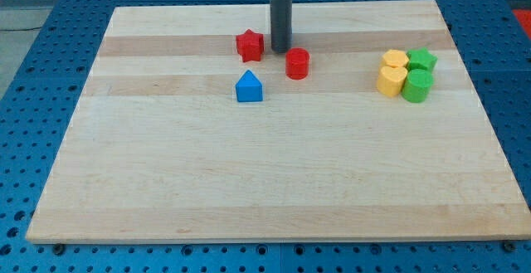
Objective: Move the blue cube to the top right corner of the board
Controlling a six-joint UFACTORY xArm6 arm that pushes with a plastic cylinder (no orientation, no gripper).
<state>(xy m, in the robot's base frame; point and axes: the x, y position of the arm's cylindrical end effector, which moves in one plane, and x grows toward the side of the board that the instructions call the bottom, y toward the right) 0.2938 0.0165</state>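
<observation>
The blue block (249, 87), a cube with a peaked top, sits on the wooden board (274, 182) a little left of centre in the upper half. My tip (280, 50) rests on the board above and to the right of it, between the red star block (249, 46) on its left and the red cylinder (297, 63) at its lower right. The tip is apart from the blue block. The board's top right corner (427, 12) lies far to the right of the blue block.
A cluster of blocks stands at the view's right: a yellow hexagon block (395, 58), a yellow heart-like block (392, 80), a green star block (421, 59) and a green cylinder (416, 85). Blue pegboard surrounds the board.
</observation>
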